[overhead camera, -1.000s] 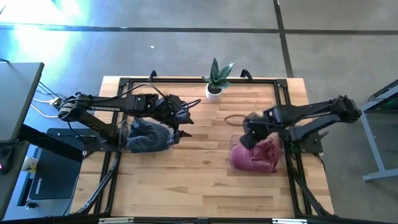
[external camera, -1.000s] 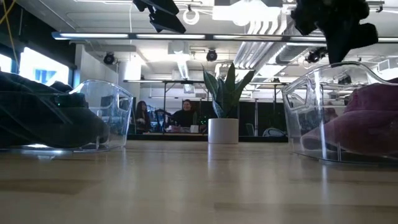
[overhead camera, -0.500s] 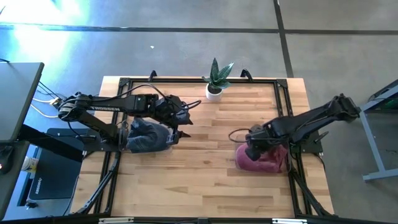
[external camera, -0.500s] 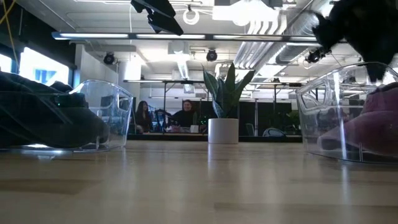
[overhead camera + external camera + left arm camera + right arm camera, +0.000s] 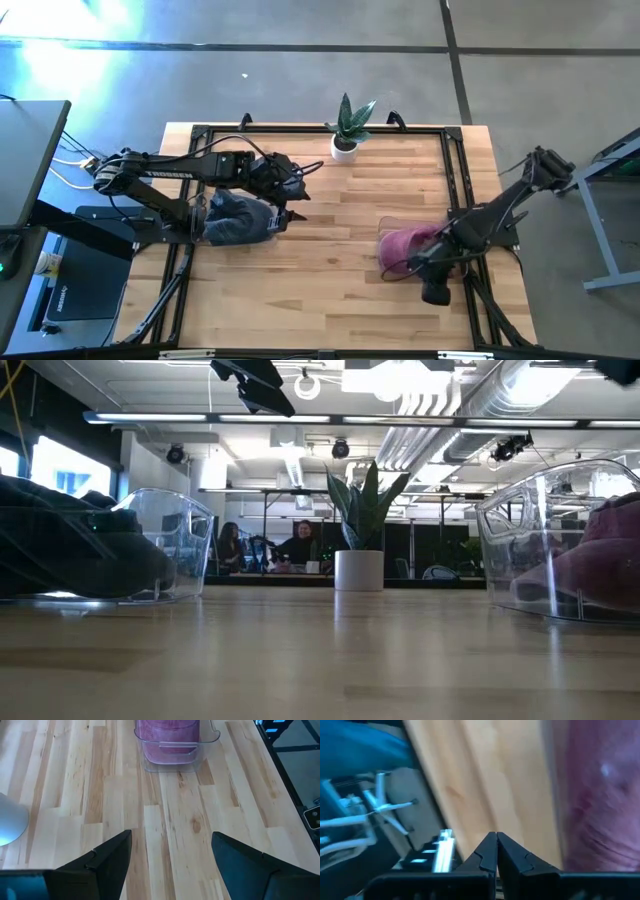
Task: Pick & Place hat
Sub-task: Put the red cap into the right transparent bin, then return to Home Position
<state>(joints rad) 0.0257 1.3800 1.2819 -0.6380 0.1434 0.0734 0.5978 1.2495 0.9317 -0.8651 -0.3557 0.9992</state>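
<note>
A dark pink hat (image 5: 408, 247) lies in a clear bin (image 5: 520, 530) on the table's right half; it also shows in the left wrist view (image 5: 169, 735) and beside my right fingers (image 5: 605, 795). My right gripper (image 5: 436, 291) (image 5: 496, 836) is shut and hangs just off the bin's near right corner, touching nothing. A dark grey hat (image 5: 235, 217) (image 5: 70, 550) fills a second clear bin on the left. My left gripper (image 5: 287, 197) (image 5: 171, 837) is open, held above the table just right of that bin.
A potted plant in a white pot (image 5: 345, 140) (image 5: 360, 565) stands at the far edge's middle. A black frame (image 5: 455, 170) runs around the tabletop. Bare wood (image 5: 330, 270) lies between the two bins. People sit in the room beyond (image 5: 297, 545).
My right gripper has left its place over the pink hat's bin and swung toward the table's near right corner, out of the low view. The bin with the pink hat has slid a little toward the right edge. My left arm has kept still.
</note>
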